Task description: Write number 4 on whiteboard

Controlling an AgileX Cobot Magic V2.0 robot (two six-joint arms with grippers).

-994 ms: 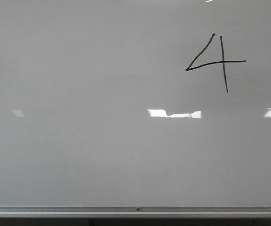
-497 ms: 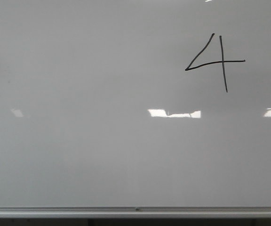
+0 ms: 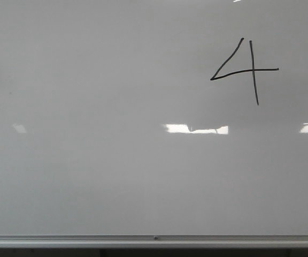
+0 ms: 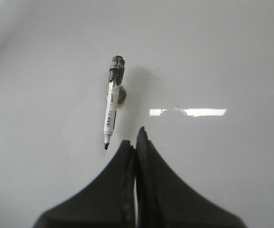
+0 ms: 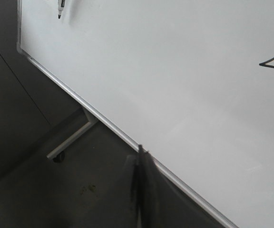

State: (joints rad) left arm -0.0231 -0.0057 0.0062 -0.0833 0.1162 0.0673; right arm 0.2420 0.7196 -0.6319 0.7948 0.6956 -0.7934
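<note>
Number 4, a thin black hand-drawn marker digit, stands in the upper right of the large glossy pale grey-white whiteboard with its silver aluminium frame. A slim white marker pen with a dark cap rests against the board just beyond the black left gripper, whose jaws are pressed together, empty. The black right gripper, jaws likewise closed on nothing, hangs by the frame's edge.

Whiteboard, glossy pale grey, fills the front view; silver frame edge along the bottom. Number 4 in black, upper right. Bright reflections mid-frame. Left wrist view: marker lies on the board, uncapped tip toward the lower part of the frame.
</note>
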